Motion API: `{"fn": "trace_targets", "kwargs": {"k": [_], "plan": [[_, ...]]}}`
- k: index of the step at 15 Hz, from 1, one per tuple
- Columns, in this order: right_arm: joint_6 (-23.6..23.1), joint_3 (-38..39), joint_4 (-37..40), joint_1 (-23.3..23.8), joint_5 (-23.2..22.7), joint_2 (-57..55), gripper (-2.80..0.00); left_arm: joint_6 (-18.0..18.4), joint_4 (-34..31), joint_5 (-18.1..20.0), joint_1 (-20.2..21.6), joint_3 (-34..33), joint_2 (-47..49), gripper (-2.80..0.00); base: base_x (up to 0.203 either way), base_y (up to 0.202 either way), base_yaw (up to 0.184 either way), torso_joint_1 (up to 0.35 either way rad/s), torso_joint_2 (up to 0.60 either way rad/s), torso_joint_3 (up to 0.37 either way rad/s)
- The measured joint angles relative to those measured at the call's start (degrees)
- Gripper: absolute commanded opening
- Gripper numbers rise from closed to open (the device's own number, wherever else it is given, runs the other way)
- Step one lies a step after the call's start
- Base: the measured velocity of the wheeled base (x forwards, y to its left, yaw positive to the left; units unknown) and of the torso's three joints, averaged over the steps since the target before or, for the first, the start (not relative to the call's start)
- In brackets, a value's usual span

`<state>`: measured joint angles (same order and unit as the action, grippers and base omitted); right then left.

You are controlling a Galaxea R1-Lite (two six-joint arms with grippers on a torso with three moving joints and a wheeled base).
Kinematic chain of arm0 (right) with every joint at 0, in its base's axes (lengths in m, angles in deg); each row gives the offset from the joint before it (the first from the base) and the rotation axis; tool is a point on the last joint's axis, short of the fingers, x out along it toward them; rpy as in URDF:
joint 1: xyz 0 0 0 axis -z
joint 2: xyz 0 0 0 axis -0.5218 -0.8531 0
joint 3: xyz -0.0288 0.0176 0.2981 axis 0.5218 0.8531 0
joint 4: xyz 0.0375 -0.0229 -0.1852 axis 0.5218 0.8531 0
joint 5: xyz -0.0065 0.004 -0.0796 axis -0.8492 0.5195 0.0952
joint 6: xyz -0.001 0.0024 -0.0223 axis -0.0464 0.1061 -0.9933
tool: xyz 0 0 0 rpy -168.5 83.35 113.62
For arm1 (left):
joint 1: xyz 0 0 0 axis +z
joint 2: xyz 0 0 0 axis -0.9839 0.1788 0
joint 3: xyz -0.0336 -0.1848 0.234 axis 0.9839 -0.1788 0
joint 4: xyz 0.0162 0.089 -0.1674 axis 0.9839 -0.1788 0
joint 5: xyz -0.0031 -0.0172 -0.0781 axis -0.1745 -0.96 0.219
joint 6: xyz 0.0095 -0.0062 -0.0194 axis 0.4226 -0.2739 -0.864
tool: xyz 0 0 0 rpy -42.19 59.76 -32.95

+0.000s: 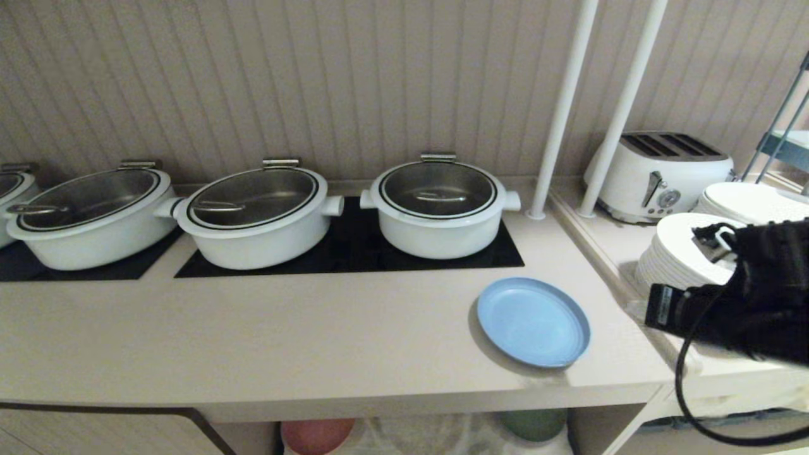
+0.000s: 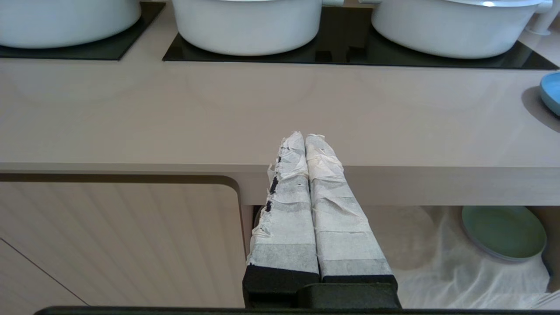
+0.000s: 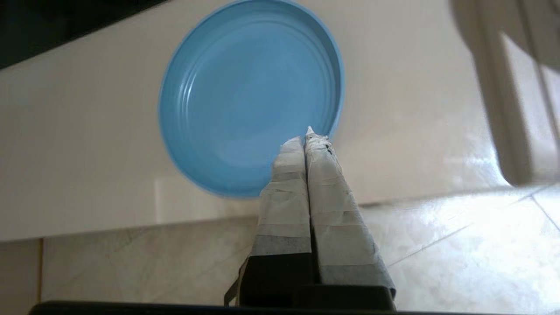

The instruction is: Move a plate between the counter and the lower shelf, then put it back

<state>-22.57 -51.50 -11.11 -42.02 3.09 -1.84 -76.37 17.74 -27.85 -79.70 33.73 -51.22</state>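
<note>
plate point(image 1: 533, 322) near counter point(image 1: 253, 341) front edge, right gripper point(image 3: 307, 138) pressed together — above

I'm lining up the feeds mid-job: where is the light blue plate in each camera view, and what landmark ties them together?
Head view: the plate lies flat on the counter, right of centre, near the front edge.
Left wrist view: only a sliver of its rim shows at the right border.
Right wrist view: it fills the upper middle, just beyond the shut right gripper.
Shared landmark: the black hob panel behind the plate.
</note>
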Motion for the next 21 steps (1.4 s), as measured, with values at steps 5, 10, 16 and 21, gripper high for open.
{"fn": "trace_targets", "kwargs": {"k": [5, 10, 16, 21], "plan": [[-0.8, 16.5, -10.4, -0.1, 8.0, 12.4, -2.80, 0.0, 0.0, 0.0, 0.0, 0.0, 0.0, -2.80, 0.000, 0.000, 0.000, 0.000, 0.00, 0.000], [-6.2, 31.8, -18.2, -0.1, 11.7, 24.0, -2.80, 0.0, 0.0, 0.0, 0.0, 0.0, 0.0, -2.80, 0.000, 0.000, 0.000, 0.000, 0.00, 0.000], [-7.8, 34.9, -10.4, 0.8, 16.3, 38.5, -2.80, 0.0, 0.0, 0.0, 0.0, 0.0, 0.0, -2.80, 0.000, 0.000, 0.000, 0.000, 0.00, 0.000], [-7.7, 34.9, 3.1, 6.9, 22.2, 47.6, -2.80, 0.0, 0.0, 0.0, 0.0, 0.0, 0.0, -2.80, 0.000, 0.000, 0.000, 0.000, 0.00, 0.000]]}}
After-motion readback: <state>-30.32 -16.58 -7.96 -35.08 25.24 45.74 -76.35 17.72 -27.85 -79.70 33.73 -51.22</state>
